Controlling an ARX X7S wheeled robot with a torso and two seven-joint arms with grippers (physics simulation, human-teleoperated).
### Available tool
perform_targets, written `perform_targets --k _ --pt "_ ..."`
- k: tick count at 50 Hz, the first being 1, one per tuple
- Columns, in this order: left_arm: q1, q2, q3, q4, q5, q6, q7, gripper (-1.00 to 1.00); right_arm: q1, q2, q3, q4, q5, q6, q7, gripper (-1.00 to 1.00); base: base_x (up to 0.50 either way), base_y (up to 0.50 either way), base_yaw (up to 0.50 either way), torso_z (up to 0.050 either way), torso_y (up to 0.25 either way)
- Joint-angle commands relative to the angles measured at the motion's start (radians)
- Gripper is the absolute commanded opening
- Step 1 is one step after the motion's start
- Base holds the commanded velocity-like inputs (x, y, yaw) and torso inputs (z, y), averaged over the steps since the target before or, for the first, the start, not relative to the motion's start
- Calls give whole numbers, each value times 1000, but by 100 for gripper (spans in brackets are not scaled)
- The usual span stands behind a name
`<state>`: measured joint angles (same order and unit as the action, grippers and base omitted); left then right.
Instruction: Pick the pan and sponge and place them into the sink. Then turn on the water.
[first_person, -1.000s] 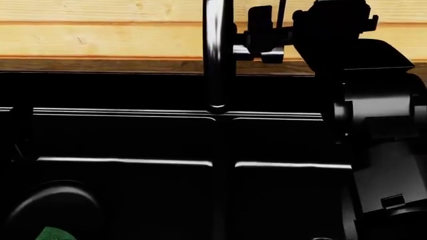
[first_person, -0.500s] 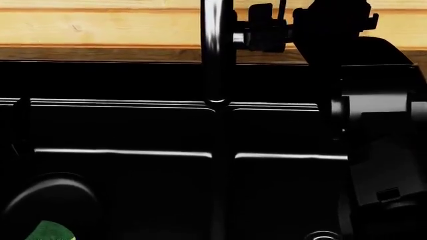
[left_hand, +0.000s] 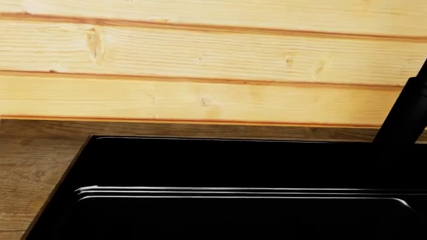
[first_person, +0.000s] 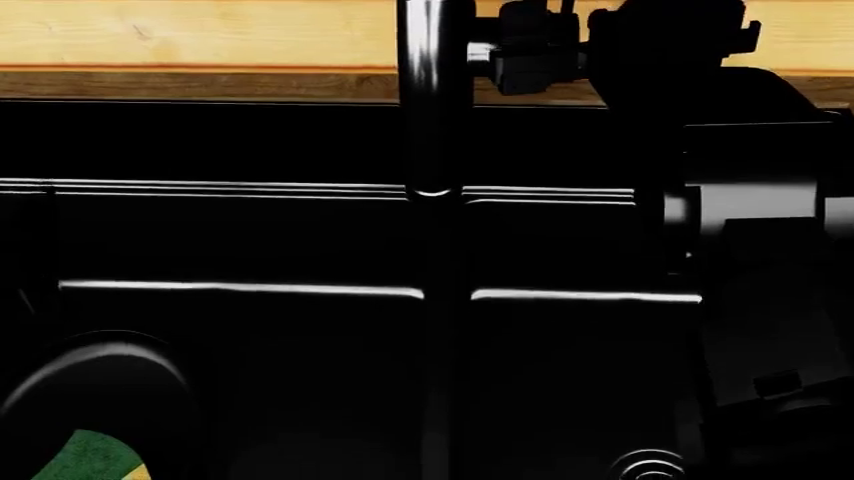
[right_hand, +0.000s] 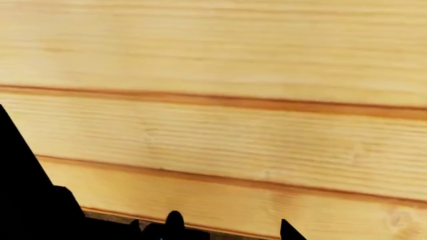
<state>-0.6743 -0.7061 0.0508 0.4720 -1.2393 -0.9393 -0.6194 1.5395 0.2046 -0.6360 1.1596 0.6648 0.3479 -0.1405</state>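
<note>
The pale pine plank wall (first_person: 200, 30), with orange seams between its boards, runs behind everything; in the right wrist view it fills nearly the whole picture. Below it lies a brown wood-grain countertop (left_hand: 33, 160), which frames the large glossy black double-basin sink (first_person: 240, 290). The sink's rim and inner ledges catch thin white highlights, and a centre divider (first_person: 447, 350) splits it into two basins. A ringed round drain (first_person: 647, 467) shows at the floor of the right-hand basin.

The robot's black right arm (first_person: 747, 220) rises along the right side of the head view. The tall dark glossy faucet (first_person: 434, 90) stands upright at the back, in line with the divider.

The round, shallow, glossy black frying pan (first_person: 94, 385) sits in the left basin, only its curved rim in view. The small sponge (first_person: 87, 460) with a green scrub top over a yellow foam layer lies inside the pan.

The right gripper (first_person: 527, 60) is up beside the faucet's column, touching or nearly touching it; whether its jaws are clenched or released I cannot tell. The left gripper shows as a dark shape at the left edge of the head view.
</note>
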Motion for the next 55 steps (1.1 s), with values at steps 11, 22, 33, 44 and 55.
perform_targets --k 11,22,33,44,55 --pt "2 9 8 -16 -2 3 -10 100 -48 69 28 -158 33 60 81 100 0 0 0 1 -1" --pt "2 10 16 -22 2 4 -10 100 -82 108 37 -234 46 92 122 100 0 0 0 0 0" --pt "0 4 21 -26 6 4 -3 100 -98 138 47 -271 53 108 150 100 0 0 0 0 0" --pt "1 3 29 -22 11 5 -5 100 -112 145 58 -278 62 108 158 100 0 0 0 0 0" --pt "6 2 32 -24 13 8 -4 100 -129 149 81 -282 85 109 171 100 0 0 0 0 0"
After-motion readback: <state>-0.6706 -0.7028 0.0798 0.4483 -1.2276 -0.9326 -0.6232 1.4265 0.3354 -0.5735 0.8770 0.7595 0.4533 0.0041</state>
